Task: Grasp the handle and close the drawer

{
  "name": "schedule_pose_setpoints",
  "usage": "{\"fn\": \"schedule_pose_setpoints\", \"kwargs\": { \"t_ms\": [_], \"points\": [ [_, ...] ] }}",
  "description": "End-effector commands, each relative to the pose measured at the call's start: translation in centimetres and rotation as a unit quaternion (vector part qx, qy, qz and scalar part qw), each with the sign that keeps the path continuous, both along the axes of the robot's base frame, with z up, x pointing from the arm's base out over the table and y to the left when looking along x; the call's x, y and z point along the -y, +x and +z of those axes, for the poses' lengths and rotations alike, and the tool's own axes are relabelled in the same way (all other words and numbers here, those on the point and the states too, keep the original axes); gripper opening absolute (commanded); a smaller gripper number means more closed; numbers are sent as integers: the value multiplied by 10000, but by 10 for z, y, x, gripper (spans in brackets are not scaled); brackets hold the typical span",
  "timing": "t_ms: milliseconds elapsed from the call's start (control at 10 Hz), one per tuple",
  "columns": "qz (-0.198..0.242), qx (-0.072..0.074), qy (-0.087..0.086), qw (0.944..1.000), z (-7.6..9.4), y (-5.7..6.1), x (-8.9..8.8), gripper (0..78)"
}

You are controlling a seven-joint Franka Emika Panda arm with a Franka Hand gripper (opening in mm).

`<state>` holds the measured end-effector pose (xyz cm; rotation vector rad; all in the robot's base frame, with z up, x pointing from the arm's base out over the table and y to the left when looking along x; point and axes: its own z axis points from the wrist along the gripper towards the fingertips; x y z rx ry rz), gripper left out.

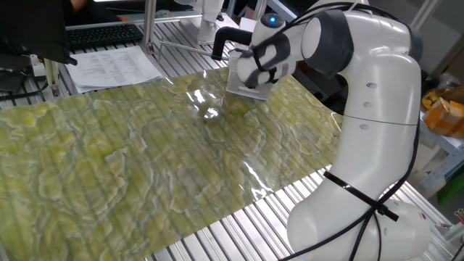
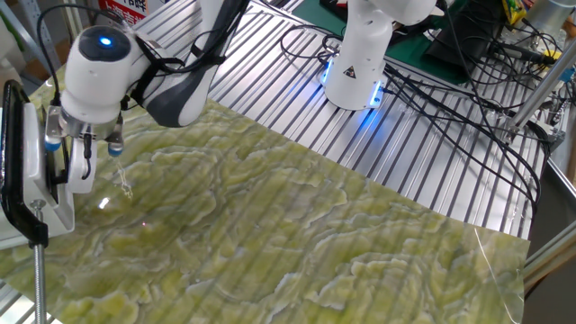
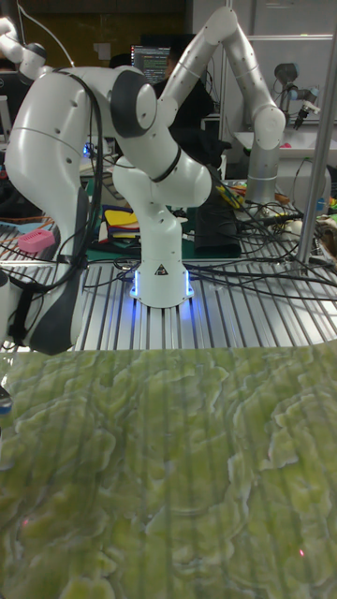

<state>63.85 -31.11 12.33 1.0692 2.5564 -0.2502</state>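
While the gripper hovers right at the white drawer, its contents are hidden and the fingers are slightly apart.

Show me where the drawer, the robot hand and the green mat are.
drawer (image 2: 31, 184), the other fixed view, its white side wall.
hand (image 2: 83, 153), the other fixed view, between its fingertips.
green mat (image 1: 130, 167), one fixed view, its bare middle.
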Motion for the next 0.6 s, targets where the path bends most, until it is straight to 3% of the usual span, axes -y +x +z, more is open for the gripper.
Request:
{"fn": "schedule_pose_setpoints", "kwargs": {
  "t_ms": [100,200,600],
  "points": [
    [-184,245,-97,9995,11,3,9,11],
    [-194,261,-22,9995,11,3,9,11],
    [-214,243,-45,9995,11,4,8,11]
  ]
}}
